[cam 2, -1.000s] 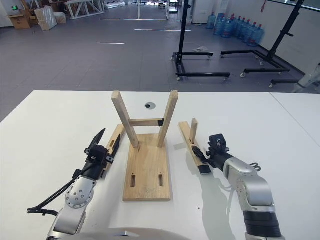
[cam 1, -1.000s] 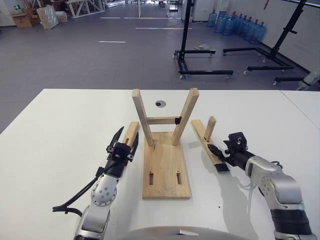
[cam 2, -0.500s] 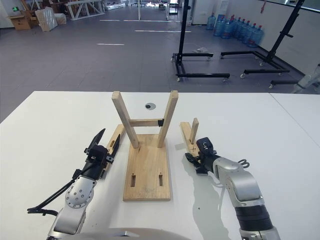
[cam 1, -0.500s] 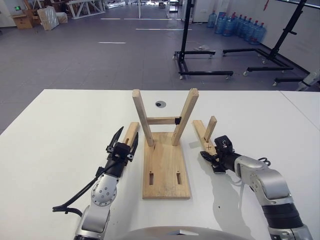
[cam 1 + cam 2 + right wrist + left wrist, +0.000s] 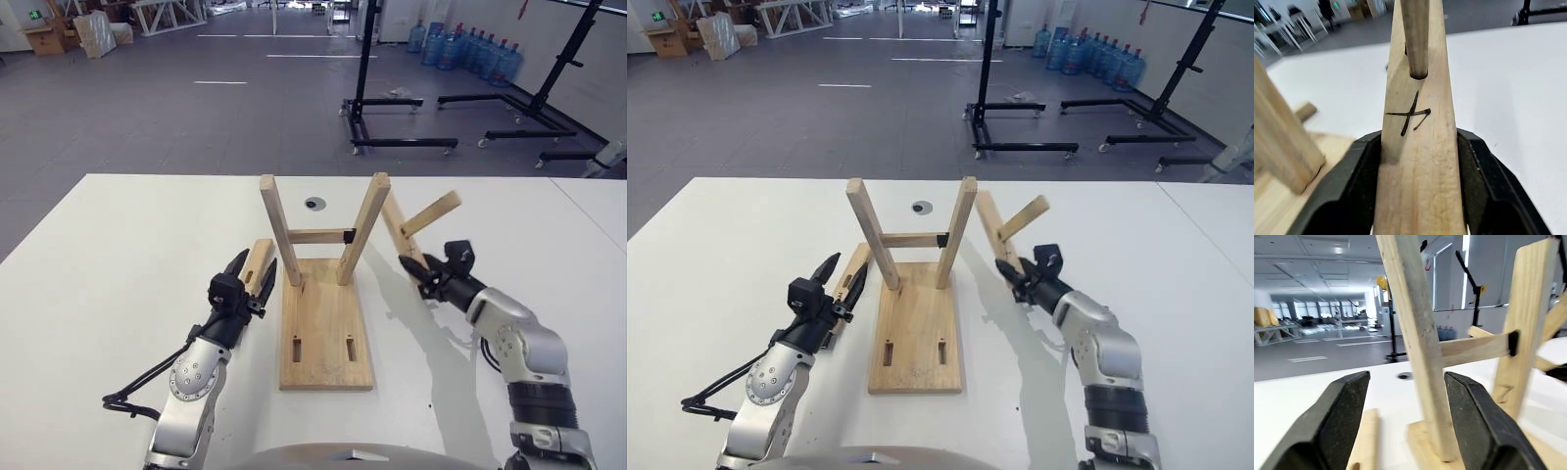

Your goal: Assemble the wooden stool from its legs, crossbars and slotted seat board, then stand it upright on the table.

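The slotted seat board (image 5: 325, 328) lies flat on the white table. Two legs (image 5: 279, 230) stand in its far slots, joined by a crossbar (image 5: 318, 236). Its two near slots (image 5: 297, 348) are empty. My right gripper (image 5: 415, 268) is shut on another leg (image 5: 398, 227), held off the table and leaning beside the right standing leg. That leg has a crossbar (image 5: 432, 211) sticking out, and an X mark (image 5: 1409, 117) on it faces the right wrist view. A loose leg (image 5: 260, 252) lies left of the board. My left gripper (image 5: 256, 265) is open over its near end, fingers (image 5: 1337, 416) apart.
A small round hole (image 5: 314, 204) sits in the table behind the stool parts. Black wheeled stands (image 5: 402, 127) and water bottles (image 5: 470, 49) are on the floor beyond the far edge. Bare tabletop (image 5: 118, 255) lies to the left and right.
My right gripper has lifted its leg with the crossbar off the table and swung it up beside the right standing leg. My left gripper has turned a little over the loose leg.
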Robot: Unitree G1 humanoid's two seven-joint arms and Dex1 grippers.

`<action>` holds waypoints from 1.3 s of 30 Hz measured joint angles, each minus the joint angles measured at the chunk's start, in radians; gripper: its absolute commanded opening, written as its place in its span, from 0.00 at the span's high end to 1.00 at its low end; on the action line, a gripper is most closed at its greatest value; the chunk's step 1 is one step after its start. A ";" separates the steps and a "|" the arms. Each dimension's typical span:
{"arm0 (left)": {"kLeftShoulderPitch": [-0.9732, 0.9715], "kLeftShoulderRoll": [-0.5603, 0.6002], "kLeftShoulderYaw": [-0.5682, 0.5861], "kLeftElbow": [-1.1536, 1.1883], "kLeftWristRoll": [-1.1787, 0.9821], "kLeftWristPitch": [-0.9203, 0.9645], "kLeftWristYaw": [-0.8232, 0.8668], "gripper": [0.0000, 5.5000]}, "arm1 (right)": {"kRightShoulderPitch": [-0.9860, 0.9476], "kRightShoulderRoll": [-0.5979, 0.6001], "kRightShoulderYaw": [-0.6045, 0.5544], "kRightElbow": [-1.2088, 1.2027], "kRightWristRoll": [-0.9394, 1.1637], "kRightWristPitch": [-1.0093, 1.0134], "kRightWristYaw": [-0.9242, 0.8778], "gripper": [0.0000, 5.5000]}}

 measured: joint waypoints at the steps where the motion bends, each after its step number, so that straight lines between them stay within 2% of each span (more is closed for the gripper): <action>1: -0.002 0.015 0.010 -0.012 -0.062 0.023 -0.043 0.49 | -0.013 0.006 -0.040 0.037 0.037 -0.026 0.024 0.63; 3: -0.018 0.036 0.051 -0.026 -0.186 0.064 -0.114 0.49 | -0.035 0.026 -0.095 0.057 0.137 -0.050 0.088 0.63; 7: -0.053 0.122 0.087 -0.029 -0.283 0.139 -0.237 0.49 | -0.122 0.060 -0.160 -0.076 0.489 0.081 0.190 0.63; 9: -0.052 0.141 0.085 -0.036 -0.335 0.179 -0.290 0.49 | -0.124 0.059 -0.155 -0.166 0.630 0.155 0.236 0.63; 11: -0.052 0.165 0.090 -0.068 -0.458 0.243 -0.377 0.49 | -0.071 0.041 -0.086 -0.325 0.733 0.226 0.340 0.63; 14: -0.049 0.190 0.127 -0.101 -0.647 0.365 -0.438 0.49 | 0.055 0.033 -0.005 -0.357 0.725 0.247 0.449 0.63; 17: -0.055 0.224 0.170 -0.109 -0.818 0.497 -0.471 0.49 | 0.105 0.018 0.099 -0.328 0.600 0.188 0.530 0.63; 20: -0.085 0.266 0.212 -0.124 -0.881 0.573 -0.474 0.49 | 0.118 0.026 0.261 -0.316 0.440 0.104 0.578 0.63; 23: -0.129 0.266 0.222 -0.126 -0.861 0.585 -0.430 0.49 | 0.119 0.050 0.342 -0.311 0.357 0.046 0.585 0.63; 29: -0.130 0.203 0.180 -0.186 -0.787 0.565 -0.365 0.49 | 0.055 0.050 0.355 -0.240 0.326 0.013 0.596 0.63; 34: -0.058 0.155 0.159 -0.263 -0.796 0.541 -0.365 0.49 | -0.023 -0.006 0.309 -0.201 0.348 0.042 0.625 0.63; 39: -0.052 0.098 0.152 -0.252 -0.779 0.503 -0.340 0.49 | -0.078 -0.073 0.340 -0.177 0.353 0.116 0.711 0.63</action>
